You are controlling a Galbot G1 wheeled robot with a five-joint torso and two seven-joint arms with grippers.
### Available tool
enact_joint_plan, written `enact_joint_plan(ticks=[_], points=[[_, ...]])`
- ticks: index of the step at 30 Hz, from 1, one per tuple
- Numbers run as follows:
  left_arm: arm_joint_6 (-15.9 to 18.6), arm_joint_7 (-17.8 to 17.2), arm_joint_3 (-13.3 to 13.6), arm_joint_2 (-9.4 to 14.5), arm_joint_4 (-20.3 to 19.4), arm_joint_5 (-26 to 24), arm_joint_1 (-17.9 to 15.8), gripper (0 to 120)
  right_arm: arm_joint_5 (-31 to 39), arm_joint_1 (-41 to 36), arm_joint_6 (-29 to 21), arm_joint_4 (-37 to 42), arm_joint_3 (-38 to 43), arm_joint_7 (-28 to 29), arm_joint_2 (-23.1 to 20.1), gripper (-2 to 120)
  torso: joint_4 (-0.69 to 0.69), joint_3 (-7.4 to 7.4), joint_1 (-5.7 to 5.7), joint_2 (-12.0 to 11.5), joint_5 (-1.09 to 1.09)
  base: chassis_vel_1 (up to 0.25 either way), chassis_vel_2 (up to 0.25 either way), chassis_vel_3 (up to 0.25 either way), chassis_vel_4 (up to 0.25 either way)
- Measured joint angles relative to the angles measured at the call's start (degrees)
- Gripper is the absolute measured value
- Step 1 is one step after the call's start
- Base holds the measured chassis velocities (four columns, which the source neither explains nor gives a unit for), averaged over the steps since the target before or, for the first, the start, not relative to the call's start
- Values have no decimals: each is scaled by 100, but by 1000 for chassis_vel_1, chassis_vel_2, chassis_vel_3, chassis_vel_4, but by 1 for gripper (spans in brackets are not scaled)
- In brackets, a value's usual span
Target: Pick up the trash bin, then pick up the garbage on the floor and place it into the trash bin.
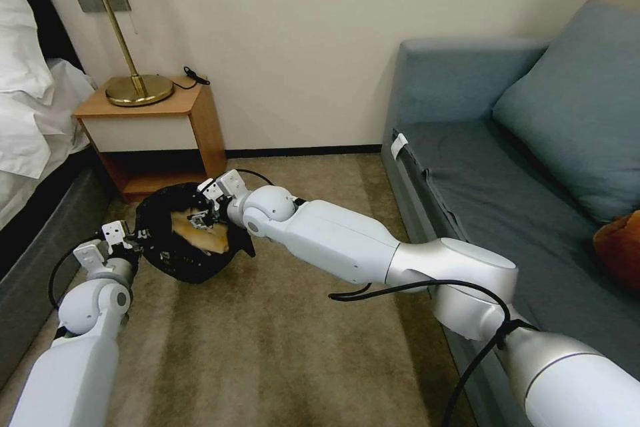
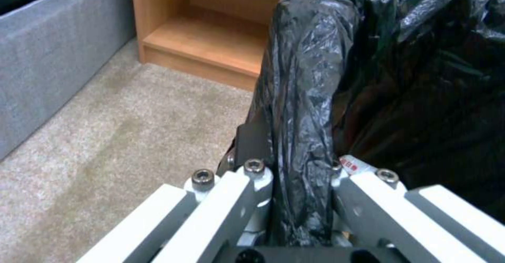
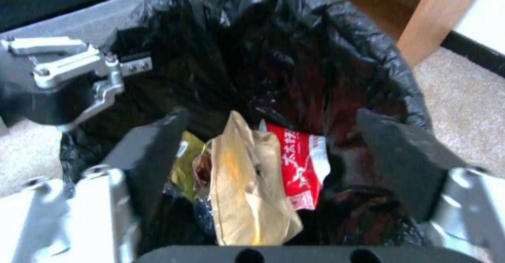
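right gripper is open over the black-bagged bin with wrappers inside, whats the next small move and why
Probably lift the right gripper straight up: its fingers stand open, and the tan crumpled paper wrapper lies inside the black-bagged bin, which the left gripper grips at the rim.

Beige carpet (image 1: pixel 280 347), wooden nightstand (image 1: pixel 153 137), brass lamp (image 1: pixel 133 73), blue sofa (image 1: pixel 507 167).

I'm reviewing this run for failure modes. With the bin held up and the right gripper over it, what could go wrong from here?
1. The left gripper pinches the trash bin at one spot on its bag-covered rim; the slick plastic could slip and the bin might tilt or drop.
2. The right gripper hangs open inside the bin's mouth, the tan paper wrapper below its fingers; withdrawing could snag the wrapper or the liner.
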Motion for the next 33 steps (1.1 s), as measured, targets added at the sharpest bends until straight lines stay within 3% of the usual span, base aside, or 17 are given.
enact_joint_plan(ticks=[1, 7, 13, 15, 16, 19, 23, 33], points=[[6, -45, -3, -16, 25, 0, -18, 3, -50, -13, 23, 7, 57, 29, 0, 93, 0, 0, 0, 0, 0, 0, 0, 0, 0], [85, -301, -82, -61, 70, -157, -84, 3, -117, -8, 58, -97, 403, 176, -1, 99, 0, 0, 0, 0, 0, 0, 0, 0, 0], [413, -892, -249, -79, 13, -895, -195, 3, -231, 69, 91, -245, 850, 230, -2, 100, 0, 0, 0, 0, -1, 0, 0, 0, 0], [657, -1264, -319, -97, -86, -1347, -251, 3, -283, 58, 93, -250, 973, 238, -1, 100, 0, 0, 0, 0, -1, 0, 0, 0, 0], [657, -1264, -319, -97, -86, -1347, -251, 3, -283, 58, 93, -250, 973, 238, -1, 100, 0, 0, 0, 0, -1, 0, 0, 0, 0], [1083, -1824, -404, -183, -291, -2020, -289, 3, -391, -39, 93, -230, 1106, 235, -1, 100, 0, 0, 0, 0, -1, 0, 0, 0, 0], [1339, -2192, -455, -226, -499, -2335, -217, 3, -532, -148, 110, -239, 1291, 215, -129, 100, 0, 0, 0, 0, 0, 0, 0, 0, 0], [1411, -2429, -565, -121, -350, -2442, -120, 3, -792, -333, 192, -283, 1626, 157, -443, 100, 0, 0, 0, 0, 1, 0, 0, 0, 0]])
